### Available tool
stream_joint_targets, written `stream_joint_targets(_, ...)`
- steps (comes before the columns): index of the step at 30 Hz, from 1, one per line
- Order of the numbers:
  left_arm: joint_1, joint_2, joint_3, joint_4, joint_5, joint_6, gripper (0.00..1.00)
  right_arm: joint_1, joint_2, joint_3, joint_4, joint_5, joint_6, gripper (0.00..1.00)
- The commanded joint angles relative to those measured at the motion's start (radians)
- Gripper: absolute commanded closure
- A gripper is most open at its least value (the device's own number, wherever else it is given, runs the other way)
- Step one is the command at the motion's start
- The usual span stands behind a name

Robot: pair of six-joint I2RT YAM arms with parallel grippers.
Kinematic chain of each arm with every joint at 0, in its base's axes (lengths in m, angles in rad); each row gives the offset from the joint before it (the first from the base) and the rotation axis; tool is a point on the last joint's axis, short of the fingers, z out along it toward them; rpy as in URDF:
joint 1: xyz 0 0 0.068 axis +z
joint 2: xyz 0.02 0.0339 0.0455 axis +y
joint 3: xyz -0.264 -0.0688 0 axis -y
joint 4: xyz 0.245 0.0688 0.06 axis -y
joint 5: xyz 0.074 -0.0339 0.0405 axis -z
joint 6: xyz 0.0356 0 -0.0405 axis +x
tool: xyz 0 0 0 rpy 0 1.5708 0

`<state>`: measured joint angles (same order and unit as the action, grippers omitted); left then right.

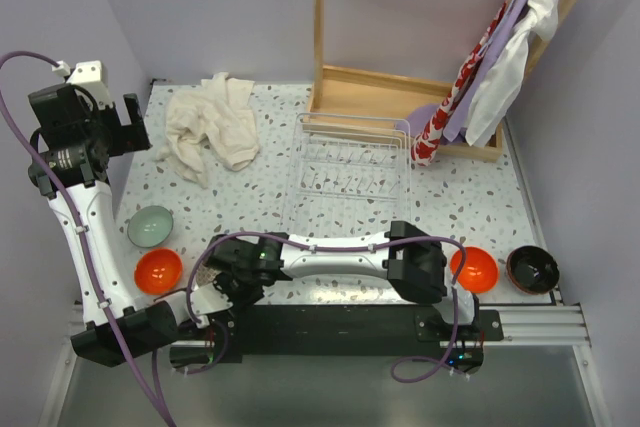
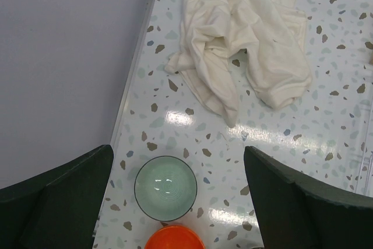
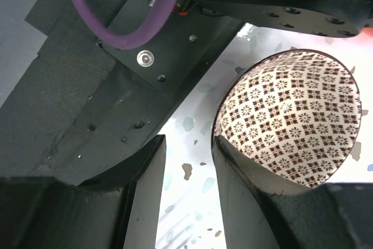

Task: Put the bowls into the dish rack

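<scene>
Seen from overhead, a clear wire dish rack [image 1: 350,172] sits near the middle of a speckled worktop [image 1: 470,207]. All five bowls lie outside it.

- **Left of the dish rack, toward the arms:** a pale green bowl [image 1: 150,226], with the left orange bowl [image 1: 158,270] just in front of it.
- **Right of the dish rack, at the front edge:** the right orange bowl [image 1: 473,269] and a dark bowl [image 1: 532,268], side by side.
- **Behind the dish rack:** a wooden frame [image 1: 380,87] with cloths hanging at its right end.
- **Behind and left of the dish rack:** a crumpled cream cloth [image 1: 212,127].

The right arm lies folded across the front. The right fingers [image 1: 215,285] sit front-left of the dish rack, beside the left orange bowl. From overhead they hide most of a patterned bowl [image 1: 204,269].

Only the right wrist view shows this patterned bowl [image 3: 291,121] clearly. Its inside is covered in a small brown-and-white flower check under a thin dark rim, and its mouth is tipped toward the camera. The right fingers [image 3: 245,202] straddle the rim, one inside and one outside. A strip of worktop shows between them, so they are partly apart and not clamped.

The left wrist view shows the left fingers [image 2: 58,196] spread wide and holding nothing, raised above the worktop left of the dish rack. Below and between them the pale green bowl [image 2: 165,188] looks glossy, with faint rings and a dark rim. The left orange bowl [image 2: 175,238] peeks in at the bottom edge of that view, and the cream cloth [image 2: 245,39] lies beyond.
</scene>
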<state>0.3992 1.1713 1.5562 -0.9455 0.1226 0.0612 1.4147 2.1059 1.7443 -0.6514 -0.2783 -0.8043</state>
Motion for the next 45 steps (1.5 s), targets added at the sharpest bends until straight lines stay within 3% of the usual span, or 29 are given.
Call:
stream_joint_targets(1,0.01,-0.019,0.001,-0.009,0.008,-0.005,0.0,-0.002,-0.003,-0.006,0.047,0.007,0.011,0.58)
stream_joint_targets(5,0.01,-0.012,0.016,-0.018,0.029,0.026,0.03,-0.003,-0.037,-0.019,0.068,-0.001,0.028,0.59)
stream_joint_targets(9,0.01,0.051,0.047,-0.096,0.092,0.113,0.25,-0.026,-0.069,-0.006,0.076,-0.008,0.085,0.59)
stream_joint_targets(11,0.01,0.094,0.035,-0.183,0.146,0.21,0.28,-0.048,-0.09,0.026,0.062,-0.021,0.166,0.57)
stream_joint_targets(14,0.01,0.119,-0.037,-0.285,0.14,0.333,0.35,-0.118,-0.135,0.064,0.033,-0.05,0.327,0.51)
stream_joint_targets(16,0.01,0.102,-0.103,-0.323,0.109,0.402,0.36,-0.19,-0.197,0.051,0.039,-0.061,0.464,0.4)
stream_joint_targets(21,0.01,0.028,-0.298,-0.314,0.032,0.502,0.5,-0.325,-0.326,-0.048,0.07,-0.021,0.576,0.3)
stream_joint_targets(29,0.01,0.025,-0.429,-0.251,-0.009,0.493,0.51,-0.385,-0.386,-0.085,0.096,0.025,0.602,0.28)
stream_joint_targets(45,0.009,0.174,-0.433,-0.217,0.04,0.476,0.5,-0.405,-0.4,-0.072,0.15,-0.005,0.659,0.26)
